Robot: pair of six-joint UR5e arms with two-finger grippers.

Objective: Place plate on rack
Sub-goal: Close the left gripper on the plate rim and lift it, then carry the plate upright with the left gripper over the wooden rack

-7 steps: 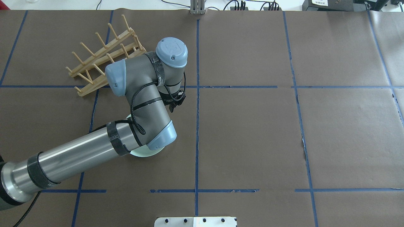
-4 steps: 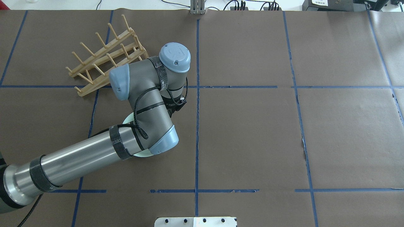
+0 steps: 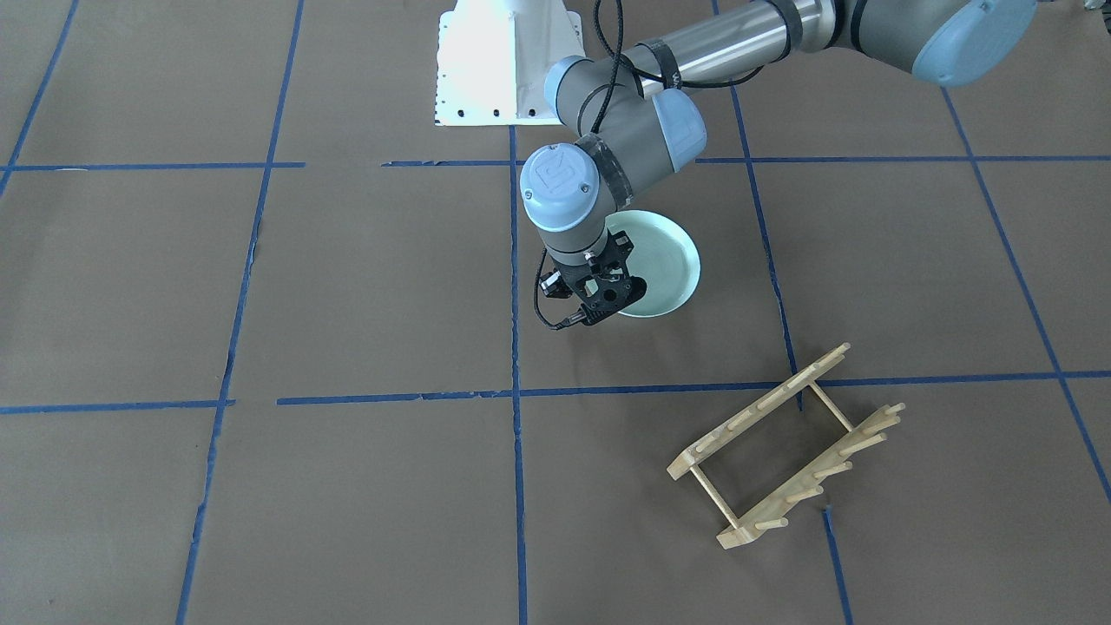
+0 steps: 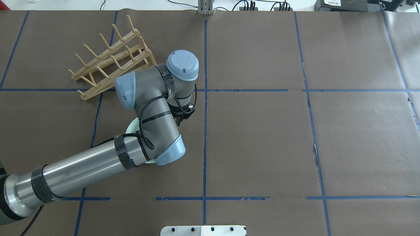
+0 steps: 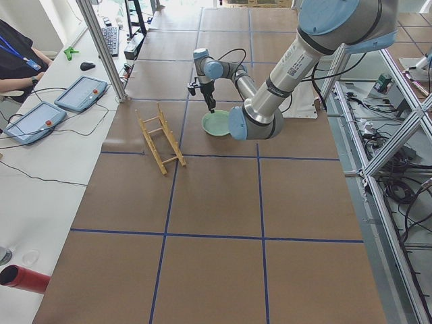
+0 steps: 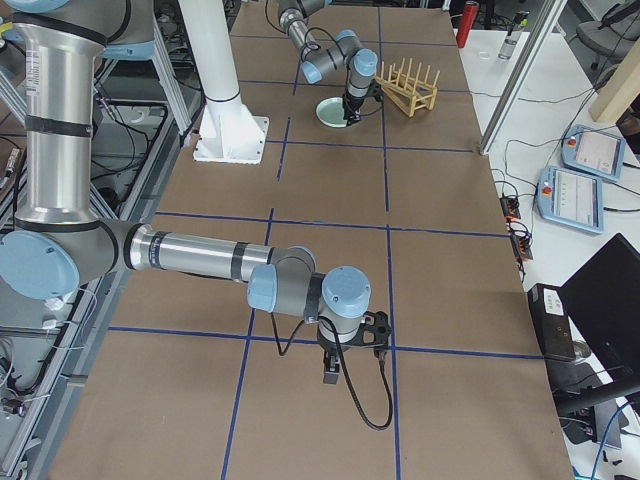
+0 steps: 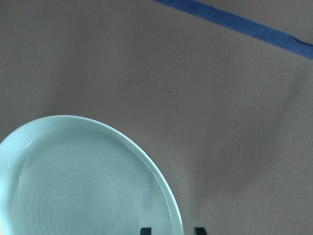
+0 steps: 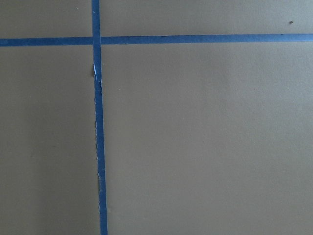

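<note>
The pale mint-green plate lies flat on the brown table, mostly hidden under my left arm in the overhead view. My left gripper points down at the plate's edge on the operators' side. In the left wrist view the two fingertips stand apart on either side of the plate's rim, so the gripper is open. The light-wood rack stands apart from the plate, further from the robot's base. My right gripper hangs low over bare table far from both; I cannot tell whether it is open.
The white base mount sits at the robot's side of the table. Blue tape lines cross the brown cover. Tablets and an operator are beyond the table's far edge.
My left wrist has shifted slightly to the right and toward the robot over the plate's edge. The plate and the rack have not moved.
</note>
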